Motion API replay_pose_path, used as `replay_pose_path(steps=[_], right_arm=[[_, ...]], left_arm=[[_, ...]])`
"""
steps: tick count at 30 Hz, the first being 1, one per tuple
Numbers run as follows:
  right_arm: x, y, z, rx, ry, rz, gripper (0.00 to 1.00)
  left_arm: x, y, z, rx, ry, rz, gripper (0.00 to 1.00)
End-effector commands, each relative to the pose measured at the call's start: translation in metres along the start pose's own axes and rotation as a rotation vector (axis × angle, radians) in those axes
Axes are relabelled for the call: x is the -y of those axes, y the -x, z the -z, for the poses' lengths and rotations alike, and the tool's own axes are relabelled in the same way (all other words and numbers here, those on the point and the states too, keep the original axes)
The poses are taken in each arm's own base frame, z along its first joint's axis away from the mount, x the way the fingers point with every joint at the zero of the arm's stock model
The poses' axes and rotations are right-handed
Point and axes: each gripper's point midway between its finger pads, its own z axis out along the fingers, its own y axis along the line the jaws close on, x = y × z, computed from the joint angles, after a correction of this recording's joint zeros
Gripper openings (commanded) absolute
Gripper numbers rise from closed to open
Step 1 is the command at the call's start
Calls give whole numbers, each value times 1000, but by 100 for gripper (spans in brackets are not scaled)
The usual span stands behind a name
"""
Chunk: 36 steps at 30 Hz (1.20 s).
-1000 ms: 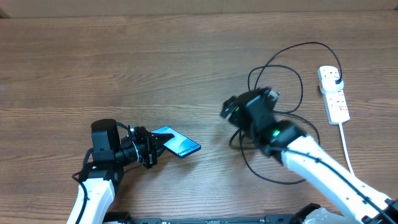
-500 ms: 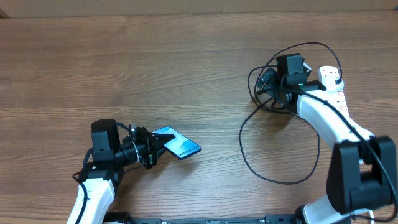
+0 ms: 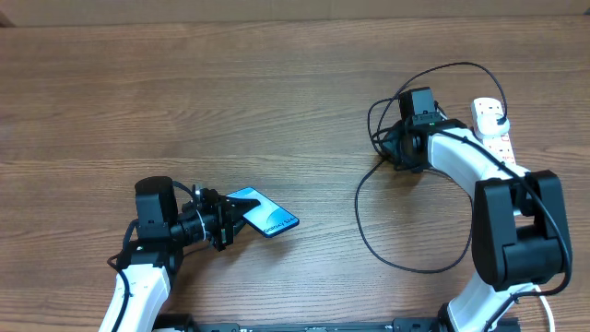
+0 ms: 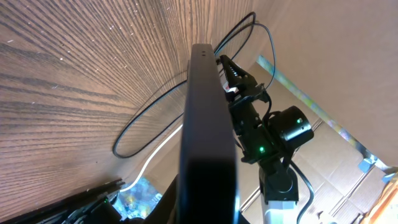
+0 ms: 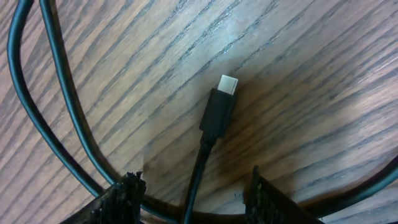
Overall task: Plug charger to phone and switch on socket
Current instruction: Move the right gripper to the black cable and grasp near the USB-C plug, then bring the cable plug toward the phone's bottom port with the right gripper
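The charger (image 5: 217, 115) lies on the wooden counter (image 3: 184, 92) near its right edge. The right wrist view shows its connector tip flat on the wood, metal end bare, which the overhead view does not resolve. The right pincer (image 5: 194, 180) is spread wide, one finger (image 5: 121, 199) on each side of the cable just behind the connector, gripping nothing. Only the fingertips are in frame. The overhead view shows the cable looping toward the front edge, and the white plug head seated in the socket (image 3: 484, 111) near the far right corner. The right arm covers part of the socket, and the switch positions are illegible.

The phone (image 3: 267, 217) is near the front edge, left of centre, clamped at one end by the left pincer (image 3: 229, 221). The left wrist view shows the phone edge-on only, so its port is indiscernible.
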Motion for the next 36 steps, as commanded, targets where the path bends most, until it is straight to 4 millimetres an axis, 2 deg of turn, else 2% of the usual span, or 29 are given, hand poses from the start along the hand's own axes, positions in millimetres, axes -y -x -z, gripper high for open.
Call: replay_pose_path(steps=[1,3,6,10,15,23,24,26,29,31,33,36], right_arm=[[7,-14,-23,-54,-43,-17,44],[11,-22,-31,-76,-66,-9,33],[18,-38,-39,-121,-111,13,24],[22,-56,-38,-163,-150,47,28],[21,-64,-37,-179,-163,66,32],[22,-65,-37,-180,-165,67,4],[22,-64,-37,-179,-164,67,4],[20,-63,-37,-173,-155,73,4],[9,-55,-37,-147,-113,145,4],[-1,-46,-30,-126,-82,211,4],[-10,-32,-15,-83,-68,239,4],[-22,-4,22,24,-56,233,4]], left_arm=[[6,-7,1,-38,-14,-33,10],[6,-7,1,-38,-14,-33,10],[6,-7,1,-39,-13,-33,10],[6,-7,1,-37,-14,-32,11],[6,-7,1,-38,-14,-33,12],[6,-7,1,-39,-14,-33,12],[6,-7,1,-39,-14,-33,8],[6,-7,1,-38,-14,-34,4],[6,-7,1,-38,-14,-34,4],[6,-7,1,-38,-14,-45,4],[6,-7,1,-39,-14,-64,4],[6,-9,1,-49,-15,-78,4]])
